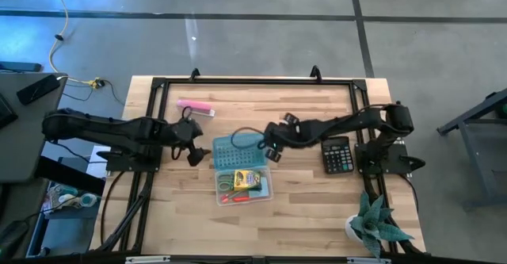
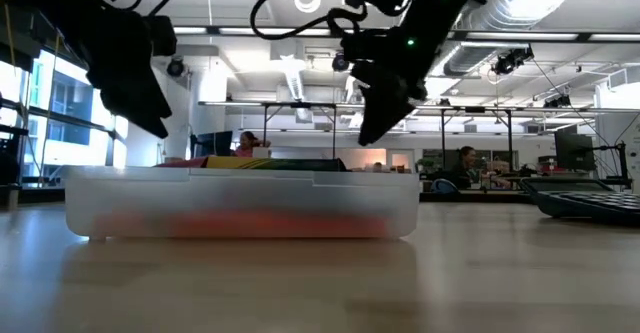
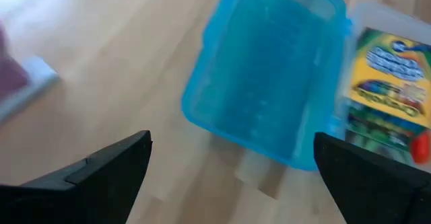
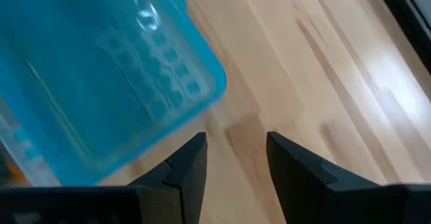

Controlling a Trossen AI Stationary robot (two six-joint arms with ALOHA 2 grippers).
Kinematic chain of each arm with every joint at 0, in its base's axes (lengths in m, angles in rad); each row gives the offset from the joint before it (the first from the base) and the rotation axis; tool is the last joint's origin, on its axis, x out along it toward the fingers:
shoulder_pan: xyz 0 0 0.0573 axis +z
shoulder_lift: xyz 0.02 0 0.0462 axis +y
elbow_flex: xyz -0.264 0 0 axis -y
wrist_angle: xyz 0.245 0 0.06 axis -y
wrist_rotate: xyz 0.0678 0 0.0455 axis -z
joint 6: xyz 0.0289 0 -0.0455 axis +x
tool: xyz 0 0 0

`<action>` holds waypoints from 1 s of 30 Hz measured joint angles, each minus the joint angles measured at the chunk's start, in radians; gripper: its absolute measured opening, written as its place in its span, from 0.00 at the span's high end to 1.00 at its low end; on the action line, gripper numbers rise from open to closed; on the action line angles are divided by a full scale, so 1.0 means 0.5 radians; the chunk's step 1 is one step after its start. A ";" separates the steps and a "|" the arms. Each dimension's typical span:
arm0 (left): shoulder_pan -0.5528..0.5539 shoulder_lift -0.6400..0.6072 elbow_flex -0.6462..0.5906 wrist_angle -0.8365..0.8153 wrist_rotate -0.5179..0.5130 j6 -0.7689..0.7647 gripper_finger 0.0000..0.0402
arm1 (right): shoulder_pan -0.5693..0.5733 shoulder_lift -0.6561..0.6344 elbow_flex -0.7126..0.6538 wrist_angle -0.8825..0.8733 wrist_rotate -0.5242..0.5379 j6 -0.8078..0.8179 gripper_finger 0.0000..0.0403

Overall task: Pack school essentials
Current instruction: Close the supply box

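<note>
Two pincers hung above my worktop (image 1: 301, 208): my left pincer (image 1: 194, 154) gaped wide left of the blue lid (image 1: 238, 152), my right pincer (image 1: 272, 150) stood part open and empty at its right. Centre frame, the crayon box (image 1: 246, 179) lay in the clear case (image 1: 265, 191).

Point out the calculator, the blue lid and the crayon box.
calculator (image 1: 337, 154): high view, middle of its keypad.
blue lid (image 3: 259, 76): left wrist view, centre of its translucent panel.
crayon box (image 1: 246, 178): high view, centre of its yellow face.
</note>
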 joint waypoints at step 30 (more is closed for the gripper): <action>-1.125 0.804 0.000 0.668 -0.141 -1.038 0.00 | -0.907 0.338 0.000 0.565 -1.371 -0.520 0.64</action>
